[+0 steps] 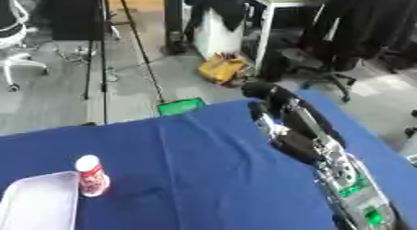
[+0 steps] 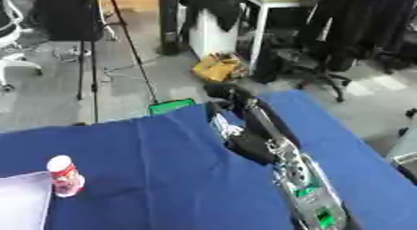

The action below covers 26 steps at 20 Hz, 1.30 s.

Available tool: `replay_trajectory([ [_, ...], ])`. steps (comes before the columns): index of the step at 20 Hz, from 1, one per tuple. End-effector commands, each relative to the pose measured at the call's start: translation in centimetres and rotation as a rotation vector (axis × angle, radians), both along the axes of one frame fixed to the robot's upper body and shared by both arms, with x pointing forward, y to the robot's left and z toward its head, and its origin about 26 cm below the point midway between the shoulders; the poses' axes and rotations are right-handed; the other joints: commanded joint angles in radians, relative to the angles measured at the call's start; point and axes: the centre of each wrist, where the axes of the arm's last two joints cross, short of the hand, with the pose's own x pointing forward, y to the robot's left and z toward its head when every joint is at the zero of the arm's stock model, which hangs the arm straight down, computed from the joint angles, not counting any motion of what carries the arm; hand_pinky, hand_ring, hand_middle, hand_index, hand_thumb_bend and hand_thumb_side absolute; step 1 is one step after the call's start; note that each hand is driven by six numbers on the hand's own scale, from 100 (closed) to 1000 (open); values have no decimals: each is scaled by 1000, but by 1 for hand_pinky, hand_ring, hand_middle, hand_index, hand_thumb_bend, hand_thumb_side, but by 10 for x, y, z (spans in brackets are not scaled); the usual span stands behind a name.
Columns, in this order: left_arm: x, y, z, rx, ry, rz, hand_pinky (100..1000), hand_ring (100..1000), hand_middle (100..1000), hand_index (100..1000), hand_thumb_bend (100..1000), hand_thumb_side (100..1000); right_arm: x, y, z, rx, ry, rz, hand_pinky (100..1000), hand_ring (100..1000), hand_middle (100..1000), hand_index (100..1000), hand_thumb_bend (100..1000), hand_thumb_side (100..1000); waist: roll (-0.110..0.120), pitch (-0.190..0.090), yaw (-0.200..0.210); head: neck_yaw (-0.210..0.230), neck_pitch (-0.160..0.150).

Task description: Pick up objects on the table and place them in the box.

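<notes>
In the left eye view we see more of the box (image 1: 36,203), a pale tray-like shape filling the lower left corner, with the red and white cup (image 1: 91,176) standing upside down just beside its right rim. The right arm (image 1: 330,154) runs from the lower right up to the table's far edge, where the right hand (image 1: 265,96) shows dark against the floor; we cannot tell how far its fingers are spread, nor whether they hold anything.

In the right eye view only a sliver of the box shows at the lower left edge. Wide bare blue cloth (image 2: 163,168) lies between cup and arm. Past the table are grey floor, a green mat (image 2: 171,106), a yellow bag (image 2: 218,66) and office chairs.
</notes>
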Motion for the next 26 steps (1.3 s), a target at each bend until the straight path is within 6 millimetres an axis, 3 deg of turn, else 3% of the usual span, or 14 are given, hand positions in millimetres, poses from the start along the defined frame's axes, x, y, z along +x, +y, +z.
replay_trajectory([
  [1, -1, 3, 6, 10, -20, 10, 658, 707, 819, 931, 505, 848, -3, -1, 9, -6, -27, 6, 850, 892, 830, 866, 167, 516, 6, -9, 0, -1, -3],
  [14, -1, 4, 6, 20, -16, 13, 658, 709, 821, 930, 518, 832, -2, -1, 12, -24, -23, 11, 851, 895, 834, 869, 183, 503, 9, -13, -3, -2, 0],
  [19, 0, 3, 6, 27, -7, 6, 658, 709, 821, 928, 518, 827, 28, 2, 33, -151, -14, 28, 854, 909, 853, 890, 236, 481, 5, -22, 4, -14, 8],
  [22, 0, 2, 5, 31, -3, 0, 658, 709, 821, 928, 518, 826, 44, 2, 34, -191, -4, 31, 853, 910, 854, 892, 239, 479, 5, -25, 8, -14, 10],
  [26, 0, 1, 4, 37, 1, -12, 658, 708, 820, 929, 520, 819, 82, 20, 41, -326, 48, 94, 865, 946, 889, 919, 289, 477, 6, -30, 36, -28, 10],
])
